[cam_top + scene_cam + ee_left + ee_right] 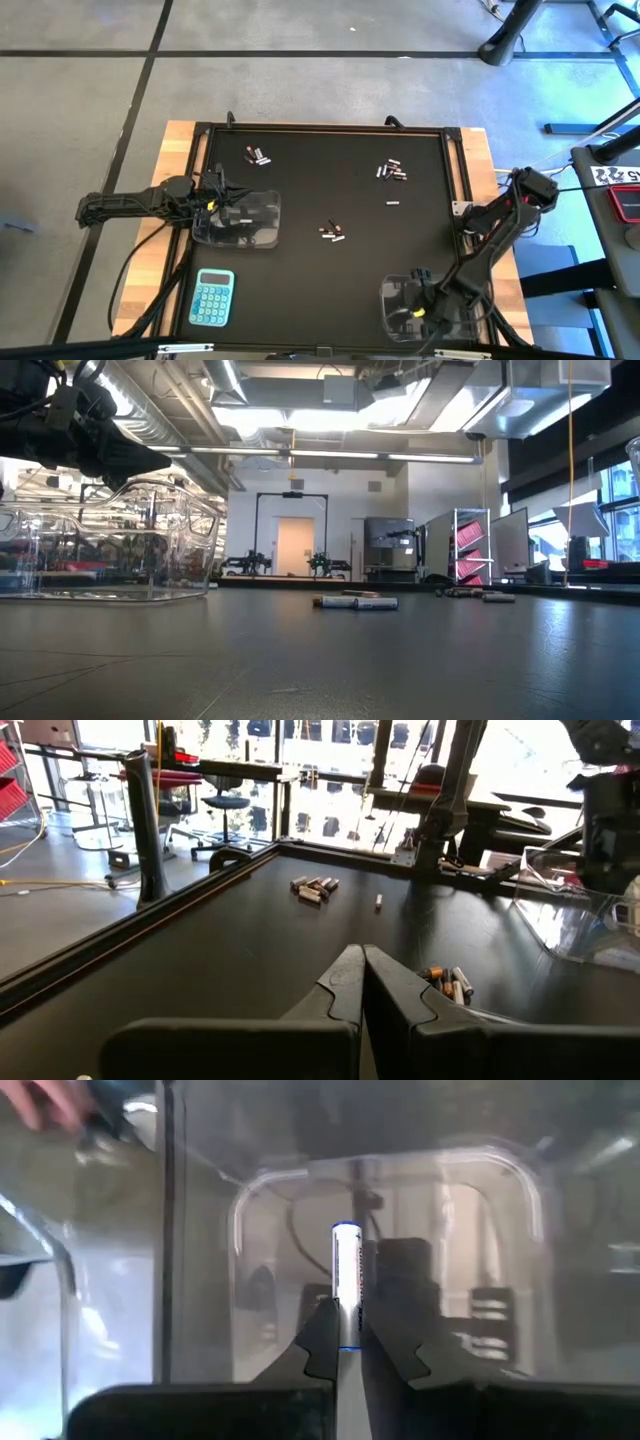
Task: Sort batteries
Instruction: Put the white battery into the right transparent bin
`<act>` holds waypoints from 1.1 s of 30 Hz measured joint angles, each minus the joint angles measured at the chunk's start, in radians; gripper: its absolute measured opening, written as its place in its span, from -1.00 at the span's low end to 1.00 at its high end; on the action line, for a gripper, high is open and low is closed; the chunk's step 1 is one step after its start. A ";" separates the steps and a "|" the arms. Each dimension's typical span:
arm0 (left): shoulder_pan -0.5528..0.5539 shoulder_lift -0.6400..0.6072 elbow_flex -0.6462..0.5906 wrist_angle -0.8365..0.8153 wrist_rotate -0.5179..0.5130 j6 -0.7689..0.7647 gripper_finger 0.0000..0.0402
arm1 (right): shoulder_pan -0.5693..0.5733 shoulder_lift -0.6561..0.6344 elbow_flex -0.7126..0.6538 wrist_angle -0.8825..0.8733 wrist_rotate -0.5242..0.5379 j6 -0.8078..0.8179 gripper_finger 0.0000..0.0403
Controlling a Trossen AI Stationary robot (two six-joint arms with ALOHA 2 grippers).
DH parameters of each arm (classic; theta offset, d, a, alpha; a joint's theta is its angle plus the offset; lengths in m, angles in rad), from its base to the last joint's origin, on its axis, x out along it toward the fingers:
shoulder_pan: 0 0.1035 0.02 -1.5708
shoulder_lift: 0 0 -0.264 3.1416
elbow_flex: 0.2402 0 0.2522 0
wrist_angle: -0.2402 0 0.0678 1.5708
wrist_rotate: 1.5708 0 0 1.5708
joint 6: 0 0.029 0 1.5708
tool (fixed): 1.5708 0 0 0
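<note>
The batteries lie in clusters on the black mat: one far left (258, 156), one far right (392, 172), one in the middle (332, 232) and a single one (393, 203). My right gripper (415, 305) hangs over the near-right clear tub (395, 310), shut on a silvery-white battery (346, 1285). My left gripper (362, 970) is shut on nothing and hovers by the left clear tub (245, 222). The left wrist view shows the middle cluster (450, 982) just past its fingertips and the far cluster (313, 888) beyond. My right gripper pinches the silvery-white battery between its two fingers (318, 1342), at the battery's lower end (347, 1338). The battery lies along the fingers and sticks out beyond their tips. It is lifted clear, over the inside of the clear tub.
A blue calculator (212, 297) lies near the left front corner. The mat has a raised black rim (320, 127) and wooden table edges on both sides. In the low view the left tub (110, 545) stands at the left with the left arm (90, 445) above it.
</note>
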 joint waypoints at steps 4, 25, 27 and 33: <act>0.000 0.000 0.000 -0.001 0.000 0.000 -1.00 | -0.006 0.000 -0.011 0.034 -0.006 -0.003 -0.91; 0.000 0.000 0.000 0.000 0.000 0.000 -1.00 | -0.003 0.014 0.162 -0.098 0.056 0.860 -0.90; 0.000 0.000 0.000 0.000 0.000 0.000 -1.00 | -0.004 0.038 0.155 -0.092 0.053 0.885 -0.89; 0.000 0.000 0.000 0.000 0.000 0.000 -1.00 | -0.032 0.112 0.150 -0.104 -0.033 0.880 -0.91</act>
